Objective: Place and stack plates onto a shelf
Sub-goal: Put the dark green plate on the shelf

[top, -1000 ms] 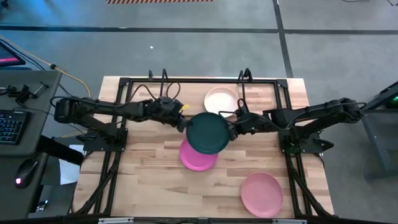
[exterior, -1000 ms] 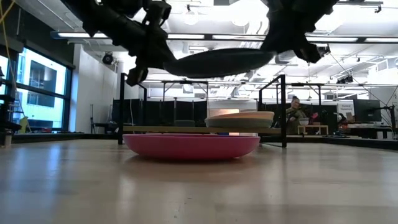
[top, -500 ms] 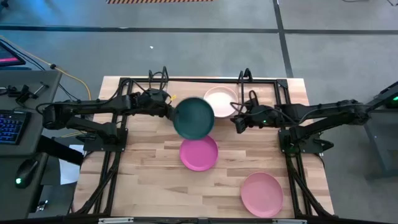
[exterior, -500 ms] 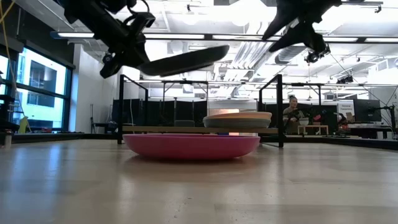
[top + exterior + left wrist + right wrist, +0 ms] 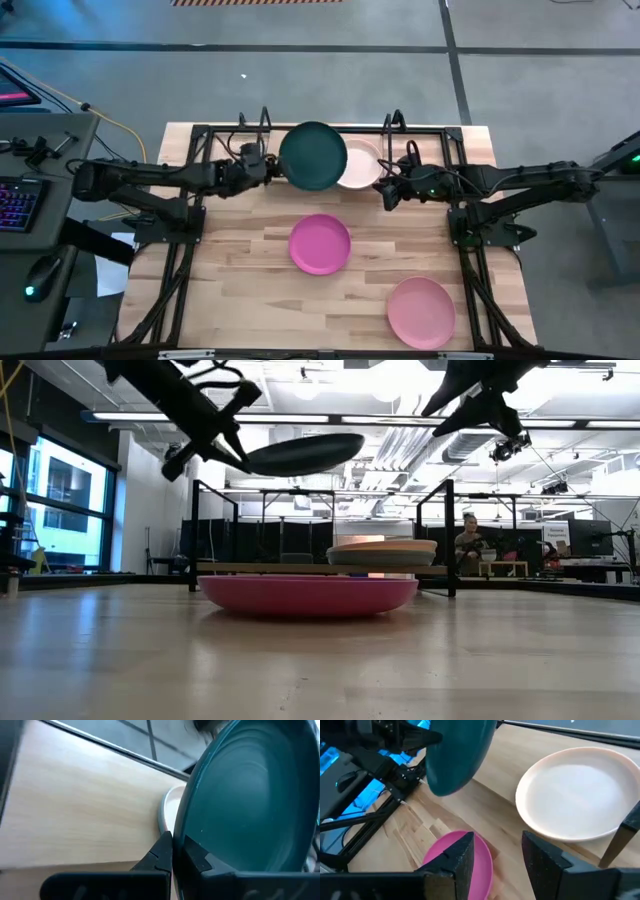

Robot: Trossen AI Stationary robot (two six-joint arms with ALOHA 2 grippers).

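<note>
Butcher-block surface (image 5: 240,270) first: the light pink plate (image 5: 421,312) lies nearest the front edge, the magenta plate (image 5: 320,243) at the middle. Farther back, the left hand (image 5: 268,170) pinches the dark green plate (image 5: 313,156) by its rim, raised over the shelf (image 5: 270,568) beside the cream plate (image 5: 362,166). The right hand (image 5: 389,194) hovers nearby, fingers spread, empty.
</note>
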